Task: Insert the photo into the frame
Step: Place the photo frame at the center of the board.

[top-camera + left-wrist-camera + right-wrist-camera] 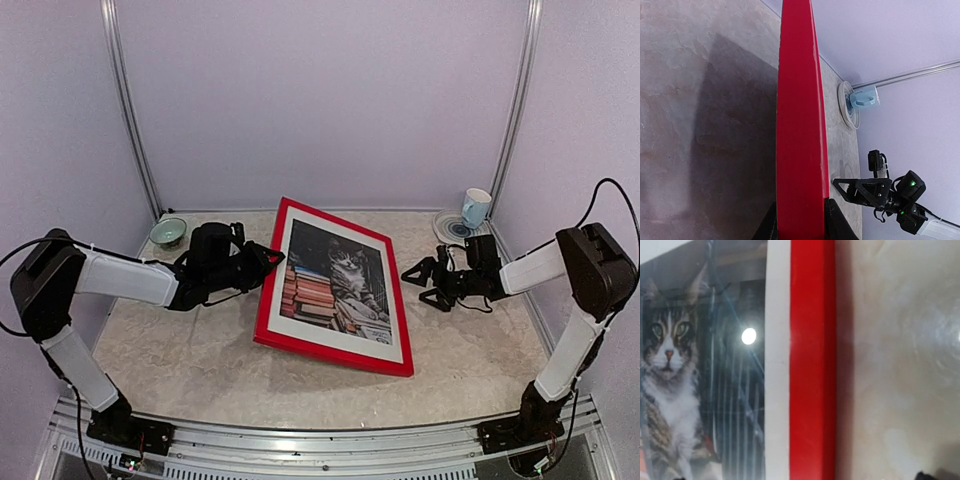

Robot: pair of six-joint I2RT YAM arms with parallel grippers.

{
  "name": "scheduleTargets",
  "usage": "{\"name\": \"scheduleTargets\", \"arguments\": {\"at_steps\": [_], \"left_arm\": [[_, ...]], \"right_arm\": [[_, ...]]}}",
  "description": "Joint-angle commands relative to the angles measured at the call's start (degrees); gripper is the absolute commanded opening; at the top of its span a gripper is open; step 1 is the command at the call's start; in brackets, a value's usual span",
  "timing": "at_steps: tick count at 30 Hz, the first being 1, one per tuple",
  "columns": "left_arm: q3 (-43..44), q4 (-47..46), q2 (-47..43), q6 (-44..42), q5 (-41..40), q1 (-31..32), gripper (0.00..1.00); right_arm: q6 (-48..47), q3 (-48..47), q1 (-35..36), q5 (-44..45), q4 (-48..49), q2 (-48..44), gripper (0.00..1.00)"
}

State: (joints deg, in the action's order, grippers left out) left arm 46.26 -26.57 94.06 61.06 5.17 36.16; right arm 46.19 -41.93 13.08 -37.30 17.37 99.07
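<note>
The main step is judged to be done: the photo (335, 285) of the cat is seen face up inside the frame (330, 357), with a white border (777, 365) between the print and the red moulding in the right wrist view. A bright glare spot is seen over the print there, so it is judged to sit behind a clear front. Whether the back has been closed cannot be told, since the underside is hidden. The frame is not lying flat. Its left edge is clamped between the fingers of the left gripper (268, 258) and lifted off the table (200, 370), with a dark shadow cast beneath it in the left wrist view, while its right edge is resting on the table or close to it. The right gripper (415, 285) is held with its jaws spread wide and nothing between them, just beside the frame's right edge but apart from it. What is left is judged to be small: the lifted side is to be lowered and the grip let go. By count, one frame, one photo and one white border are seen. Two arms are in view. One small green bowl (168, 232) is found at the back left, and one pale blue cup (477, 207) on one saucer (447, 228) at the back right, all well apart from the frame.
</note>
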Motion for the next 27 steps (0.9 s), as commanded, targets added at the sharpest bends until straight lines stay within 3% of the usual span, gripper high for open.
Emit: {"name": "scheduleTargets", "arguments": {"at_steps": [1, 7, 27], "left_arm": [[0.8, 2.9, 4.3, -9.0, -2.2, 1.6, 0.19], [1.4, 0.7, 7.6, -8.0, -1.0, 1.9, 0.2], [-0.8, -8.9, 11.9, -4.4, 3.5, 1.9, 0.51]], "right_arm": [[0.3, 0.6, 1.2, -0.1, 2.3, 2.4, 0.99], [0.5, 0.1, 2.2, -0.7, 3.2, 4.4, 0.99], [0.6, 0.5, 2.7, -1.7, 4.0, 4.9, 0.99]]}}
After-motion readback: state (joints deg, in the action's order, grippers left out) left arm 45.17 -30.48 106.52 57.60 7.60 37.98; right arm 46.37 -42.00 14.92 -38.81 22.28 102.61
